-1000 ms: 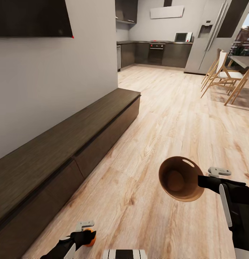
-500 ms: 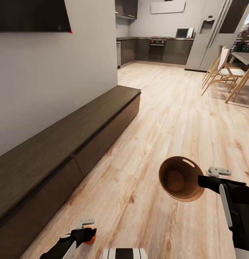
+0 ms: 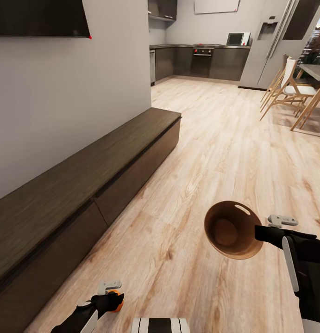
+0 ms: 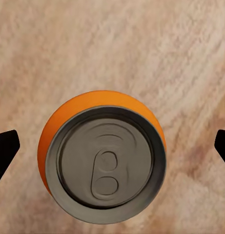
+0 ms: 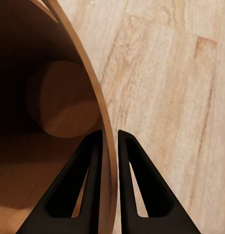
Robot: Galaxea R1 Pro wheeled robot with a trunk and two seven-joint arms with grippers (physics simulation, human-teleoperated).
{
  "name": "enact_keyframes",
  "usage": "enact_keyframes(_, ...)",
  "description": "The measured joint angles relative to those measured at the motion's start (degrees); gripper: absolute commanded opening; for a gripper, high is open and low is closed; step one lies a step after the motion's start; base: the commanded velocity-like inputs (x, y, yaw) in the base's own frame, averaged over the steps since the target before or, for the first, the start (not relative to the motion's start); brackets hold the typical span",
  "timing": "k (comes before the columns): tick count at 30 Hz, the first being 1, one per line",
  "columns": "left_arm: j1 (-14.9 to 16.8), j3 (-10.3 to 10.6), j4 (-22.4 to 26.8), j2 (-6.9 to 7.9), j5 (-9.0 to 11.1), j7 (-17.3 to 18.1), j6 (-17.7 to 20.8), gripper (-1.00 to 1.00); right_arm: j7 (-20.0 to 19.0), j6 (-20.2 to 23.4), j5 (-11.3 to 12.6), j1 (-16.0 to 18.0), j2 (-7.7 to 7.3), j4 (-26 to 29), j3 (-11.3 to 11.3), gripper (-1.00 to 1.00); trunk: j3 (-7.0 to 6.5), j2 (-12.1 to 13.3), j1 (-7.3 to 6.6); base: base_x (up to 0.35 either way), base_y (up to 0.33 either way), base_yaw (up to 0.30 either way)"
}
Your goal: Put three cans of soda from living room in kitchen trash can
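Compared with a second ago, the whole head view has slid: the kitchen at upper centre sits higher and the bench nearer, so the camera has tilted down, while both arms hold the same places in the frame.

From the head camera, the left gripper at lower left is open over an orange can of soda, and the right gripper at lower right carries the tash can by its rim, tilted so its mouth faces the camera; its inside looks empty. A long dark bench runs along the left wall under a black TV. Wooden chairs and a table stand at upper right, a silver fridge beyond. The wood floor between robot and kitchen looks open; the bench's corner is the nearest thing to steer past.

At the left wrist, the can's silver top fills the middle, with dark fingertips at either edge; they do not touch it here.

At the right wrist, two black fingers are pressed on the bin's thin wall, one inside, one outside.

By my reading, no can is binned yet: none is in hand, and all three remain to be fetched.
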State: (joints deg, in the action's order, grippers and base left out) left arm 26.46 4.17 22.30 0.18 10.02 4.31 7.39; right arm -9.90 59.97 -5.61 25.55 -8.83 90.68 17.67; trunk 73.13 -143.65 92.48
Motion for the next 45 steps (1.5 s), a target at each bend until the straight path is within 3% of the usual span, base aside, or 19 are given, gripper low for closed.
enact_keyframes(16,0.0,0.0,-0.3,0.00,0.0,0.0,-0.8,1.00,0.0,0.0,0.0,0.0,-0.21,0.0,0.0,-1.00,1.55,-0.1,0.18,0.000,0.000,0.000)
enact_keyframes(25,0.0,0.0,-0.2,0.00,0.0,0.0,-0.9,1.00,0.0,0.0,-0.1,0.0,-0.04,0.0,0.0,-1.00,1.55,-0.1,0.18,0.000,0.000,0.000)
enact_keyframes(28,0.0,0.0,-0.2,0.00,0.0,0.0,-0.9,1.00,0.0,0.0,-0.1,0.0,0.01,0.0,0.0,-1.00,2.21,-0.1,0.26,0.000,0.000,0.000)
enact_keyframes(41,0.0,0.0,0.0,0.00,0.0,0.0,-0.9,1.00,0.0,0.0,-0.1,0.0,-0.01,0.0,0.0,-1.00,2.22,-0.1,0.26,0.000,0.000,0.000)
enact_keyframes(42,0.0,0.0,0.1,0.00,0.0,0.0,-0.9,-1.00,0.0,0.0,-0.1,0.0,0.01,0.0,0.0,-1.00,2.22,-0.1,0.26,0.000,0.000,0.000)
enact_keyframes(45,-0.1,0.0,0.1,0.00,0.1,0.0,-1.0,-1.00,0.0,0.0,0.0,0.0,-0.02,0.0,0.0,-1.00,2.21,-0.1,0.26,0.000,0.000,0.000)
